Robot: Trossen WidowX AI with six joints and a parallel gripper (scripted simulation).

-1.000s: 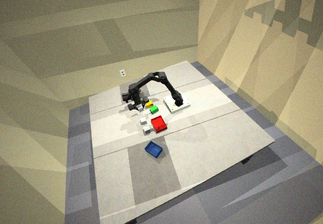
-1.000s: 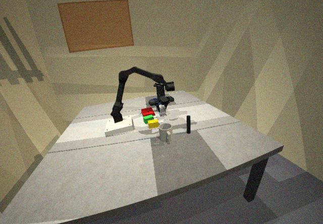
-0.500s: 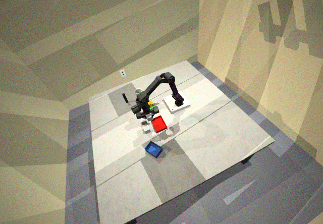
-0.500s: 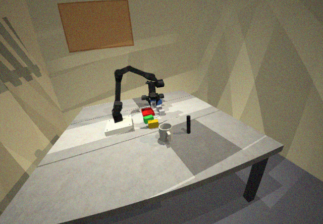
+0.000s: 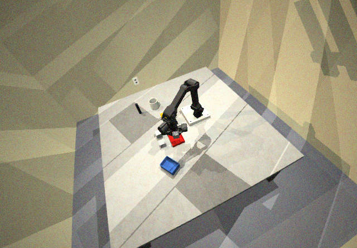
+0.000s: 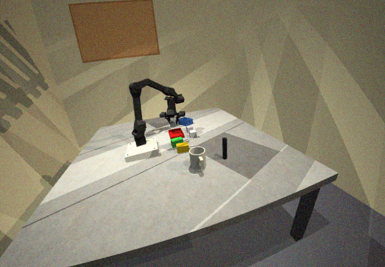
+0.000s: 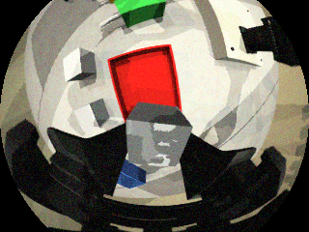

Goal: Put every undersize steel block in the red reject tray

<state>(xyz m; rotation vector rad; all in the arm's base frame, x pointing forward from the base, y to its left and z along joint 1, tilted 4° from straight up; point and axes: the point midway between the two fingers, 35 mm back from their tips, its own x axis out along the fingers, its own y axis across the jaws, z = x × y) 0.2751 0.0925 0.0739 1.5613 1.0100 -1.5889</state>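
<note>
Where the exterior view begins on its left side, an orange board (image 6: 115,30) hangs on the wall, above and behind the black arm (image 5: 180,96) (image 6: 136,102). The arm stands on a white base plate (image 5: 188,119) (image 6: 133,156) (image 7: 227,34). Further right, the gripper (image 5: 175,134) (image 6: 172,122) (image 7: 154,127) points downward, its fingers closed on a grey steel block (image 5: 175,134) (image 6: 172,123) (image 7: 156,140), held off the tabletop (image 5: 227,141) (image 6: 139,195) near the red tray (image 5: 177,141) (image 6: 176,132) (image 7: 145,79) (whether it is fully over the tray, I cannot tell).

Close by the tray sits the green gauge (image 6: 177,142) (image 7: 145,12), lying on the tabletop, with a yellow gauge (image 5: 162,115) (image 6: 182,147) just beside it. Beyond the red tray is a blue tray (image 5: 170,165) (image 6: 186,121) (image 7: 131,175). Slightly farther right come two more blocks on the tabletop, one nearer the gauges (image 5: 158,134) (image 6: 192,133) (image 7: 79,64) and the other nearer the blue tray (image 5: 162,144) (image 6: 189,128) (image 7: 92,113) (their bores are too indistinct to judge). Nearer the camera, a pale mug (image 5: 154,104) (image 6: 195,160) stands upright, and at the right of the group a slim black cylinder (image 5: 138,108) (image 6: 224,148) stands on end, apart from the blocks.
</note>
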